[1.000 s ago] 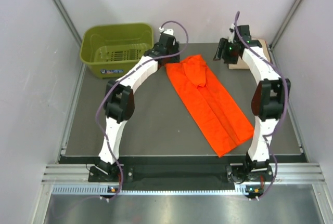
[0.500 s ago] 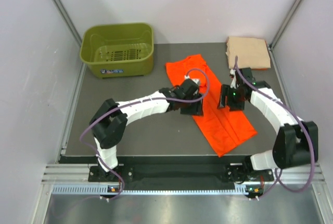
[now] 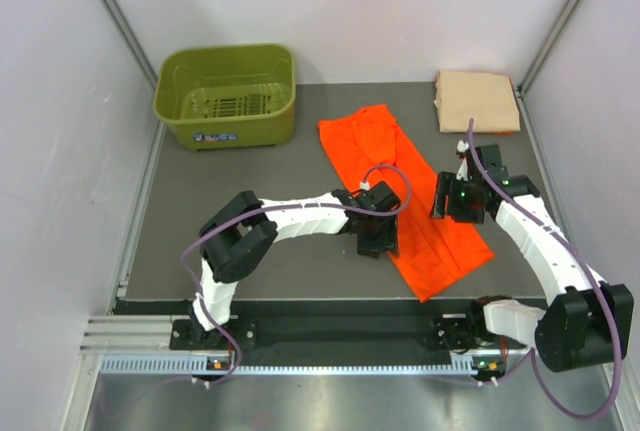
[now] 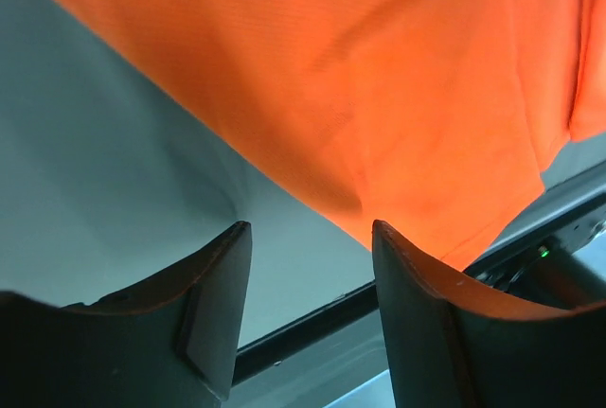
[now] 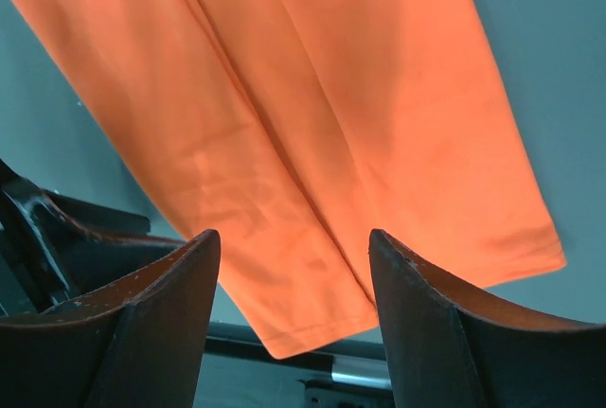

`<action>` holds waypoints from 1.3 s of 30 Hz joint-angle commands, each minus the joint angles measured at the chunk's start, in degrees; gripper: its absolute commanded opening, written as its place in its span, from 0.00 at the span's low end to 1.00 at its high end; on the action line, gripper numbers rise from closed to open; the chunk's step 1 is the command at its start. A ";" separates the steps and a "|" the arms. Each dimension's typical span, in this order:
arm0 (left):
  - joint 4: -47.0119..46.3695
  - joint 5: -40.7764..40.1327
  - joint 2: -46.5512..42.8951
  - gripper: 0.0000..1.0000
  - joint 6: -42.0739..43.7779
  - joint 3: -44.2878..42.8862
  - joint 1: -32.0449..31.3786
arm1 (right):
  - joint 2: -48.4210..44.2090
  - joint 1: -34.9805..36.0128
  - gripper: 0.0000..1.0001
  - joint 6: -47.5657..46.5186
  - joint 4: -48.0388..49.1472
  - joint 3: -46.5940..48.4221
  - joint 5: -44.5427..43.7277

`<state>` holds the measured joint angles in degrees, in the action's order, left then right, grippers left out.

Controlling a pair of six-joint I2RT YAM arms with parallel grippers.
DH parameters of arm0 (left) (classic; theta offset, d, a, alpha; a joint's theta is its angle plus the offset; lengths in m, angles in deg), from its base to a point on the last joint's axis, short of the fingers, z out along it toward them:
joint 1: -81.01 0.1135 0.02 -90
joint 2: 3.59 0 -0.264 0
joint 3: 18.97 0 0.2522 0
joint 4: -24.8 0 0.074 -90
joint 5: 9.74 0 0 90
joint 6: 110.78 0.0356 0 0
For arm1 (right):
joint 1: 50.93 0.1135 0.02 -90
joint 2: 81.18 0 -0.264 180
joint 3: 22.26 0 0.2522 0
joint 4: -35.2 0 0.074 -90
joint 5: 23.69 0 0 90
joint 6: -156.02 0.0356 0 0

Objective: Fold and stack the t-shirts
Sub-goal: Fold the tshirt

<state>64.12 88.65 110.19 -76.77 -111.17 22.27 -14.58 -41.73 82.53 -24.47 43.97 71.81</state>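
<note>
**A:** Where is the orange shirt (image 3: 418, 236) lying, and why are both arms crowding it?

**B:** It is lying flat on the tabletop (image 3: 260, 171) as a long narrow strip, running diagonally from the far middle toward the near right. The left hand (image 3: 380, 241) is hovering at the strip's left edge, close to its near end. The right hand (image 3: 458, 206) is hovering at the opposite edge. I am judging that the left hand is about to take its edge and pull the strip straight.

**A:** Are they gripping anything?

**B:** No. Both wrist views are showing the fingers spread apart with nothing between them and the orange cloth lying just ahead.

**A:** And the peach shirt (image 3: 478, 101)?

**B:** It is sitting folded in the far right corner, well apart, probably waiting as the base of the stack.
</note>
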 commanded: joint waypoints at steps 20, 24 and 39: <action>-0.69 -5.83 -0.21 0.00 -0.01 5.03 1.35 | -0.61 -0.31 0.65 -2.54 0.47 -2.63 2.23; 1.77 -9.60 -4.78 0.00 3.50 8.99 1.79 | 0.45 -0.31 0.65 -2.80 0.65 -2.02 3.03; 14.78 -14.28 -29.83 0.03 11.25 28.51 16.54 | 5.02 4.95 0.65 0.62 5.04 -4.92 8.91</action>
<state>74.96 75.44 85.17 -67.65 -84.39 36.25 -10.14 -39.05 81.72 -21.57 39.31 78.32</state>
